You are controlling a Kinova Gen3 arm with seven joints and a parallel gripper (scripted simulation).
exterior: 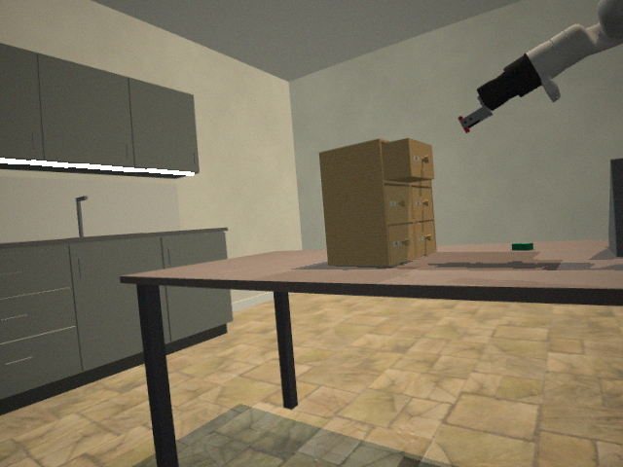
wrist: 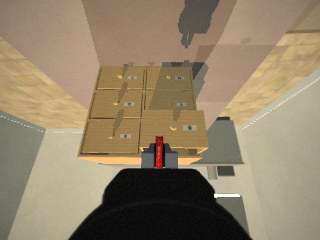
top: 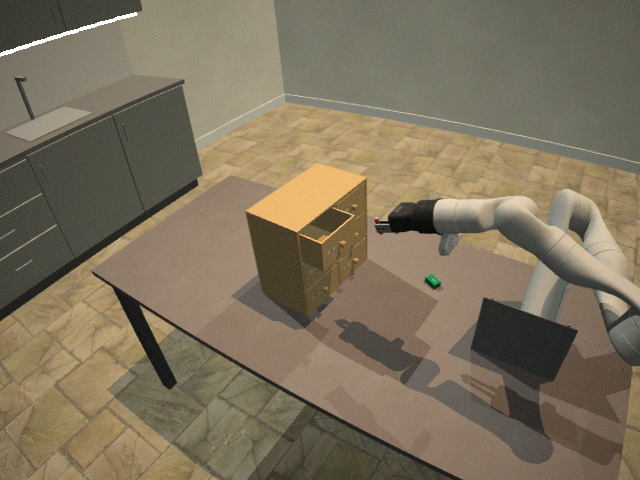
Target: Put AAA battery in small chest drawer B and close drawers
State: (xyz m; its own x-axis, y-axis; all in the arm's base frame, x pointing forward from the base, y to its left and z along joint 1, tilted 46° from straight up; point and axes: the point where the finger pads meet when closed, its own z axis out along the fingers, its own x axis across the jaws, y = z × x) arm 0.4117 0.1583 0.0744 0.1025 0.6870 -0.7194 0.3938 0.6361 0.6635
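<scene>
The small chest (top: 279,253) (exterior: 351,205) (wrist: 142,118) stands upright on the table (top: 196,242) (exterior: 241,269). Its top-row drawer nearer the top camera (top: 314,254) (exterior: 407,160) (wrist: 160,131) is pulled part-way out and looks level. The other drawers look pushed in. The labels are too small to read, so I cannot tell which is B. My gripper (top: 381,226) (exterior: 463,125) (wrist: 159,151) is shut on the red AAA battery (top: 377,220) (exterior: 466,129) (wrist: 159,152), held crosswise with its ends sticking out past the fingers. It hangs in front of the chest, above its top.
A green box (top: 432,281) (exterior: 522,246) lies on the table in front of the chest, well below the arm. A dark upright panel (top: 522,338) (exterior: 615,211) stands near the arm's base. The open drawer juts out from the chest's front.
</scene>
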